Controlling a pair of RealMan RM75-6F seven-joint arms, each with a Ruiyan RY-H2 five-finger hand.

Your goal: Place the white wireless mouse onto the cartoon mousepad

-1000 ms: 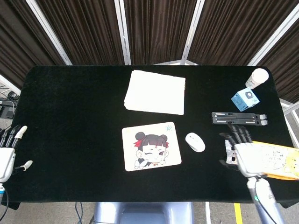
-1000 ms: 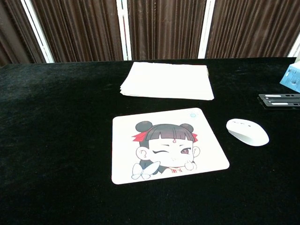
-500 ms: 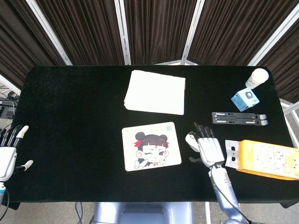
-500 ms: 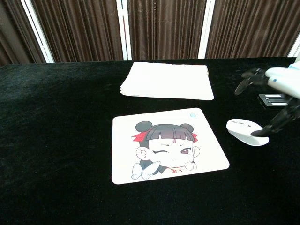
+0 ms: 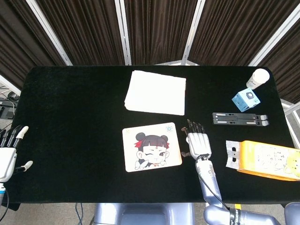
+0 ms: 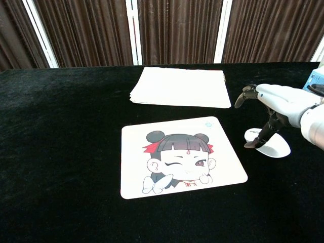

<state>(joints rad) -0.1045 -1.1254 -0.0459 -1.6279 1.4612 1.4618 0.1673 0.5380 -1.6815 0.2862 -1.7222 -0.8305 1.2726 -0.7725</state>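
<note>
My right robot hand (image 6: 276, 104) hovers over the white wireless mouse (image 6: 271, 146), which lies on the tabletop (image 5: 79, 108) just right of the cartoon mousepad (image 6: 179, 157), apart from its edge. The fingers are spread and curved downward with nothing held; in the chest view one dark fingertip reaches down at the mouse's left side, though I cannot tell whether it touches. In the head view the hand covers the mouse entirely, so contact cannot be confirmed there either. Principal risk: the mouse shell looks smooth and rounded, so closing from an off-centre position would likely squeeze it out sideways or skid it along the black cloth instead of securing it. Second risk: a downward press before the thumb and fingers bracket both flanks could push the mouse under the palm and tip it. Third risk: dragging rather than lifting could catch the mousepad's near edge and shift or curl the pad. My left robot hand (image 5: 8, 154) rests open and empty at the far left table edge, well apart, and poses no interference.
</note>
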